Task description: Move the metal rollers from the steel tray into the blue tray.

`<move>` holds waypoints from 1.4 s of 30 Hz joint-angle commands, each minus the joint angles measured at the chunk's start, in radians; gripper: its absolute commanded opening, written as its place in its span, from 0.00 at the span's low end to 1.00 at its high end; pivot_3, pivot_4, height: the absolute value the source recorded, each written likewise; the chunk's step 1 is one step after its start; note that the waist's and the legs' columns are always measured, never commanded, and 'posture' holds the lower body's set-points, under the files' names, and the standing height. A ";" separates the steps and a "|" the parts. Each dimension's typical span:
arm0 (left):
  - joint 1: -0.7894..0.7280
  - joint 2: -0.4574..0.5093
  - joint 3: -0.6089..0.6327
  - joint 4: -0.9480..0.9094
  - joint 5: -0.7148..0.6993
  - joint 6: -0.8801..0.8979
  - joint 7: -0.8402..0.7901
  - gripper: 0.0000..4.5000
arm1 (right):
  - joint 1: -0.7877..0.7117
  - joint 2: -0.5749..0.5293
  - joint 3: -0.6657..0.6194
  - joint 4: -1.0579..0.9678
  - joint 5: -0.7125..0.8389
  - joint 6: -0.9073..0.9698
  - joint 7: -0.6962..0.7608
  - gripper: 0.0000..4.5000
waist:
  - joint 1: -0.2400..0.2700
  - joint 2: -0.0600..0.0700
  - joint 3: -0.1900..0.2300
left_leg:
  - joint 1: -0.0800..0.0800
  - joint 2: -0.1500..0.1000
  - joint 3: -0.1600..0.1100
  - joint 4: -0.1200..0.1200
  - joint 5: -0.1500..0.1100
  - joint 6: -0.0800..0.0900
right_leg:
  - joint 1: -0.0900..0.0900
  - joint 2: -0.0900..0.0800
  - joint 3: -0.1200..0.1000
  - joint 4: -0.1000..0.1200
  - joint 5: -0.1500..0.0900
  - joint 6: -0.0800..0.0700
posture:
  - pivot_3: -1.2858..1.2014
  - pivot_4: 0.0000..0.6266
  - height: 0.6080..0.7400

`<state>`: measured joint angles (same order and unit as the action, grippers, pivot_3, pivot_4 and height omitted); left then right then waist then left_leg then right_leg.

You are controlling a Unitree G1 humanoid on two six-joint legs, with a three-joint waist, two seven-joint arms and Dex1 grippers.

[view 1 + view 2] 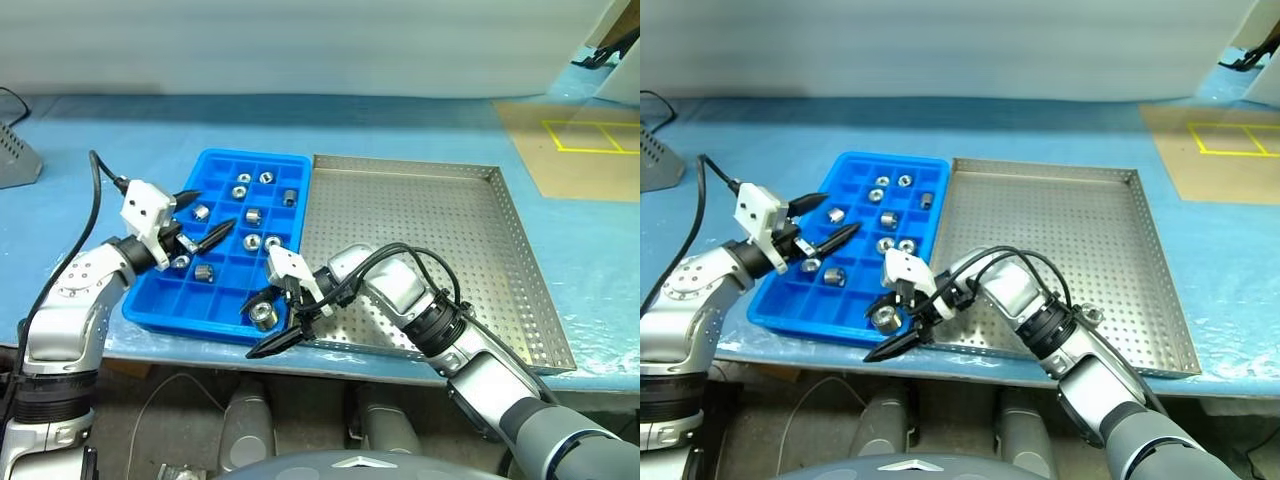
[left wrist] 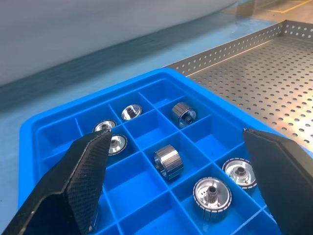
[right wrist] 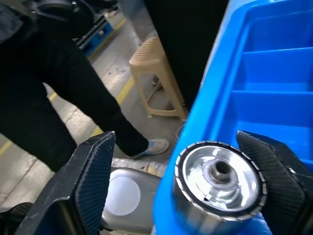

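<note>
Right gripper (image 1: 272, 322) at the near edge of the blue tray (image 1: 225, 160), jaws wide around a metal roller (image 1: 263, 316) — release it squarely into a compartment, not on the rim. Left gripper (image 1: 205, 219) hovers wide, empty. Steel tray (image 1: 520, 250) still holds a roller.

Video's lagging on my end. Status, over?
Left gripper open over the blue tray. Right gripper open around a metal roller at that tray's near edge. Steel tray still holds a roller. Nothing blocking.
</note>
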<state>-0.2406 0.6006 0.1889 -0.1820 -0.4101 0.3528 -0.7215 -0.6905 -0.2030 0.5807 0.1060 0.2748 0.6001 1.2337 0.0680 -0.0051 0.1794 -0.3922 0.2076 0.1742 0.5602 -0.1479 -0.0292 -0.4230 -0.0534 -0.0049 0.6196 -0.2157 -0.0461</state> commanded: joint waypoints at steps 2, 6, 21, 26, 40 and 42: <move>-0.055 -0.013 -0.027 0.034 0.007 -0.041 -0.027 1.00 | 0.003 0.002 -0.064 -0.007 0.002 -0.014 -0.053 0.87 | -0.001 0.000 0.000 | 0.000 0.000 0.000 0.000 0.000 -0.001 | 0.000 0.000 0.000 0.000 0.000 0.000 | 0.49 0.24 1.00; -0.111 -0.041 -0.075 0.097 0.020 -0.070 -0.058 1.00 | -0.006 -0.018 -0.148 0.016 0.008 -0.016 -0.112 0.87 | -0.004 0.000 0.000 | 0.000 0.000 0.000 0.000 0.001 -0.001 | 0.000 0.000 0.000 0.001 0.000 0.000 | 0.47 0.24 1.00; -0.267 -0.241 -0.275 0.352 0.055 -0.164 -0.232 1.00 | 0.180 -0.407 -0.524 -0.109 0.062 0.083 -0.211 0.87 | -0.045 -0.001 0.000 | 0.000 -0.001 0.001 0.001 0.002 -0.003 | 0.000 0.002 0.002 -0.001 0.000 0.000 | 0.38 0.24 1.00; -0.316 -0.293 -0.301 0.433 0.077 -0.203 -0.262 1.00 | 0.287 -0.523 -0.616 -0.166 0.082 0.122 -0.223 0.87 | -0.075 0.000 -0.001 | 0.002 -0.001 0.001 0.002 0.000 0.001 | 0.001 0.002 0.004 -0.001 0.001 0.000 | 0.36 0.24 1.00; -0.315 -0.389 -0.322 0.484 0.106 -0.258 -0.266 1.00 | 0.485 -0.683 -0.689 -0.238 0.134 0.205 -0.206 0.87 | -0.097 0.001 -0.001 | 0.003 -0.001 0.002 0.003 -0.004 0.008 | 0.008 0.002 0.004 -0.011 0.002 0.003 | 0.35 0.24 1.00; -0.304 -0.397 -0.323 0.472 0.106 -0.254 -0.259 1.00 | 0.519 -0.724 -0.682 -0.247 0.137 0.212 -0.184 0.87 | -0.098 0.001 -0.001 | 0.004 -0.002 0.002 0.003 -0.005 0.009 | 0.011 0.001 0.004 -0.014 0.002 0.003 | 0.35 0.24 1.00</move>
<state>-0.5474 0.2073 -0.1305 0.3274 -0.3052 0.1150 -0.9872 -0.1838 -0.8982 -0.0680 -0.1021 0.3963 0.8075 1.0291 -0.0295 -0.0044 0.1782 -0.3876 0.2059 0.1764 0.5632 -0.1538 -0.0189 -0.4106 -0.0523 -0.0014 0.6050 -0.2140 -0.0434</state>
